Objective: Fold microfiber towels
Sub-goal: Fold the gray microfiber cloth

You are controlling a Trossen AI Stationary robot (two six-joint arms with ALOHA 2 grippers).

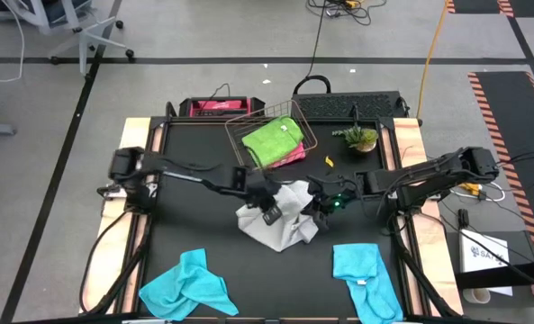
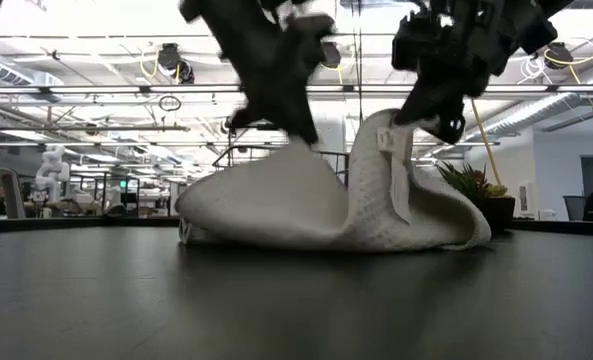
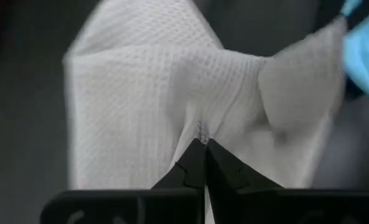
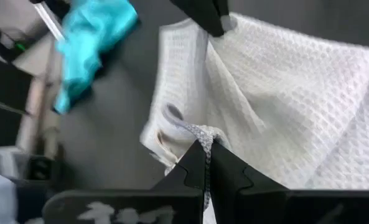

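Note:
A light grey waffle-weave microfiber towel (image 1: 281,220) lies crumpled at the table's middle, its lower folds (image 2: 306,225) resting on the black tabletop. My left gripper (image 1: 268,209) is shut on its left part and my right gripper (image 1: 319,205) on its right part, each drawing up a peak. Two turquoise towels lie near the front edge, one at the left (image 1: 187,286) and one at the right (image 1: 366,277). A lime green towel (image 1: 272,139) lies on a pink one (image 1: 294,155) in the copper wire basket (image 1: 239,133) at the back. My left gripper pinches a small pucker of the grey towel (image 3: 200,129) between its two fingertips, slanting down from the table's left. Creases run out from the pinch. The cloth rises to a peak (image 2: 298,148) under the fingers while its lower part stays on the table. My right gripper pinches the towel's stitched hem (image 4: 201,133) beside the sewn label (image 4: 172,114), slanting down from the table's right. That edge stands raised as an upright fold (image 2: 388,135) with the label strip hanging down it, and the cloth below rests on the table.
A small potted plant (image 1: 360,137) stands at the back right, next to the basket. A dark tray (image 1: 352,106) and a red-and-black case (image 1: 214,108) sit beyond the far edge. Bare black tabletop lies between the two turquoise towels and left of the grey one.

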